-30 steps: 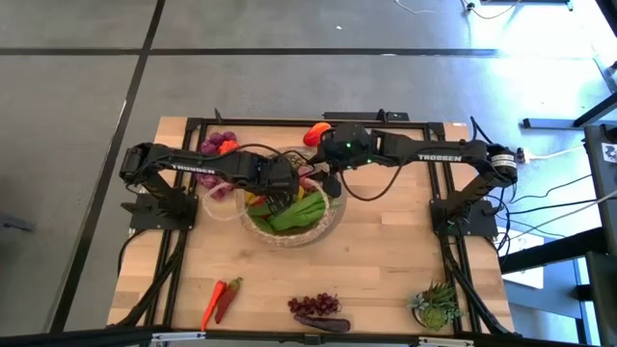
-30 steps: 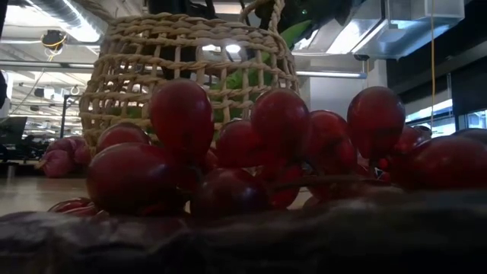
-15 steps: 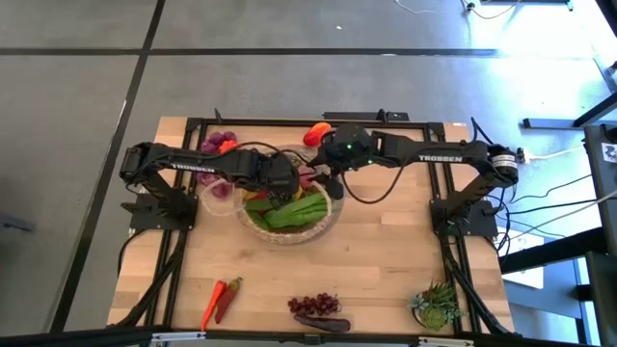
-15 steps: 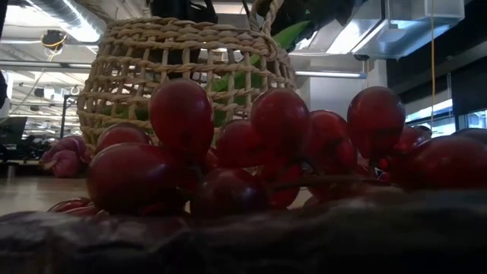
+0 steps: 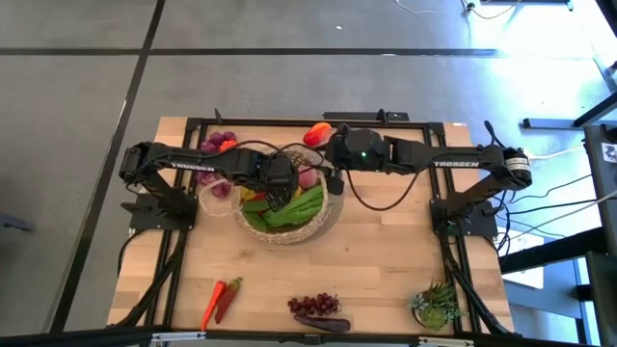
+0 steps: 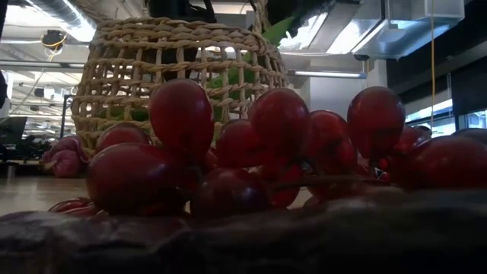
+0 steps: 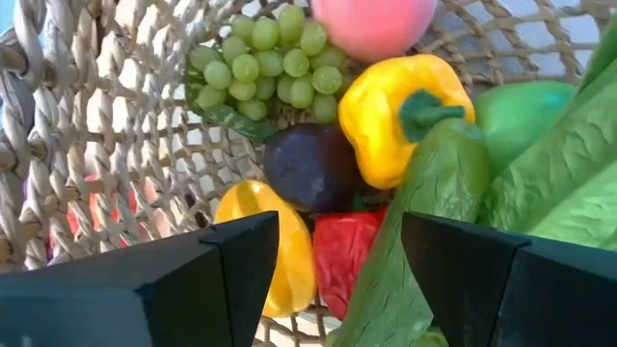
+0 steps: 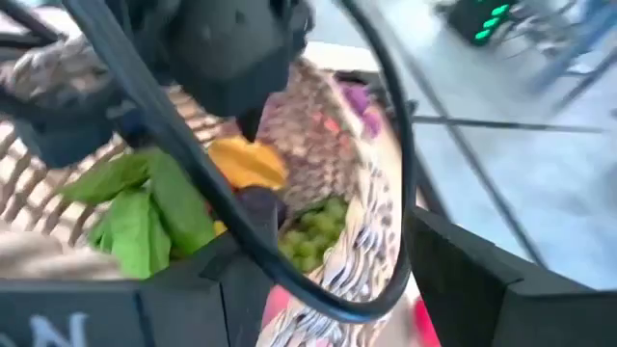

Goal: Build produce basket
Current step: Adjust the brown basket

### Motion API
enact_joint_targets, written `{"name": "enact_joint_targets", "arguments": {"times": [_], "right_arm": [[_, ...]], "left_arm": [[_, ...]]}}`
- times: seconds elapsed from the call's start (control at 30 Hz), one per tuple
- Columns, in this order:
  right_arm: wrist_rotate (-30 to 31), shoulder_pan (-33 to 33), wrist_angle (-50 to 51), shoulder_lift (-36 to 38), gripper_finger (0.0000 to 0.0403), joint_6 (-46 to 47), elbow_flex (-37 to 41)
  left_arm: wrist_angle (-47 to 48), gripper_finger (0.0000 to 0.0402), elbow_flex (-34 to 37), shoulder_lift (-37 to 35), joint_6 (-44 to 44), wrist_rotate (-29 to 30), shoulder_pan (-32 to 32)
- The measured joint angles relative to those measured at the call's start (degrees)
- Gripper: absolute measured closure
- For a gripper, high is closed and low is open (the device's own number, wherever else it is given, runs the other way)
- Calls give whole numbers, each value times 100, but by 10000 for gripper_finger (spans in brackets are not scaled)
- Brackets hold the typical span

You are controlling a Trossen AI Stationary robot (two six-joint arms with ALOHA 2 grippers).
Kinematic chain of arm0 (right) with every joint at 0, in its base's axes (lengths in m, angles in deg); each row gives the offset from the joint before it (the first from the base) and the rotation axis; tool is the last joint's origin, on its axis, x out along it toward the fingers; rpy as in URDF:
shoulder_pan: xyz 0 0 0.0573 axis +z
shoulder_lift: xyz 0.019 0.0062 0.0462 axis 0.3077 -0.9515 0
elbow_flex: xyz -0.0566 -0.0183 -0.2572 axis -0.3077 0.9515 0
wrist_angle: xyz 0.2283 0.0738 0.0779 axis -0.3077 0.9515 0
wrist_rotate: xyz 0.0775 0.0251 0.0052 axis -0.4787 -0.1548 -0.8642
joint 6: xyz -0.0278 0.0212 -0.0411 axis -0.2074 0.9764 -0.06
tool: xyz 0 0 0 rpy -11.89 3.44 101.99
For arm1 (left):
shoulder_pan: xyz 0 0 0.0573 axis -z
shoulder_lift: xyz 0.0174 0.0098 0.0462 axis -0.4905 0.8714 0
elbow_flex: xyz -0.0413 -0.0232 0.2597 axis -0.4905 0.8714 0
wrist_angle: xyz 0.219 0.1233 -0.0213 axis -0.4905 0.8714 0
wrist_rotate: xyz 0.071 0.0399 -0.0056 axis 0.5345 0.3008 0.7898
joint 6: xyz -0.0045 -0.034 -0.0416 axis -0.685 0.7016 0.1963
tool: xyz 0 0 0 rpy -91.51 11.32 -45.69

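The tan wicker basket point(image 5: 287, 238) sits mid-table and looms behind the grapes in the low view point(image 6: 183, 68). It holds green leaves point(image 5: 294, 210), a yellow pepper point(image 7: 400, 111), green grapes point(image 7: 260, 63), a cucumber point(image 7: 439, 178) and a red pepper point(image 7: 342, 255). My left gripper point(image 5: 278, 198) hangs open just above this pile point(image 7: 337, 241). My right gripper point(image 5: 333, 181) is open at the basket's far right rim point(image 8: 328, 251). My right gripper stands at the basket's far right rim point(image 8: 371, 231), coming in slanting from above and from the table's right. Whether either finger touches the wicker, I cannot tell.
A red pepper point(image 5: 315, 134) and purple grapes point(image 5: 214, 145) lie near the far edge. Red-orange chillies point(image 5: 222, 299) and dark grapes point(image 5: 315, 306) lie near the near edge, and the grapes fill the low view point(image 6: 228, 152). A spiky potted plant point(image 5: 436, 306) stands at the near right corner.
The basket has slid a little toward the table's left. My right arm's wrist has drawn back toward the table's right, while its fingers rose. My left gripper has kept its place over the produce.
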Motion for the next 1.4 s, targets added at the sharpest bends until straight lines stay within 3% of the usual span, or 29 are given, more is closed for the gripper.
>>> {"name": "enact_joint_targets", "arguments": {"times": [0.5,0.87,1.2,1.4], "right_arm": [[101,116,1063,-6,180,2218,-17],[22,158,1043,-438,180,2286,-30],[-222,138,934,-817,180,2271,-47],[-392,138,912,-786,180,2272,-39]], "left_arm": [[0,191,5,13,23,152,-95],[-61,191,-72,24,-22,154,-129],[111,191,-361,24,-445,668,-34],[461,191,-363,24,2,302,-216]]}}
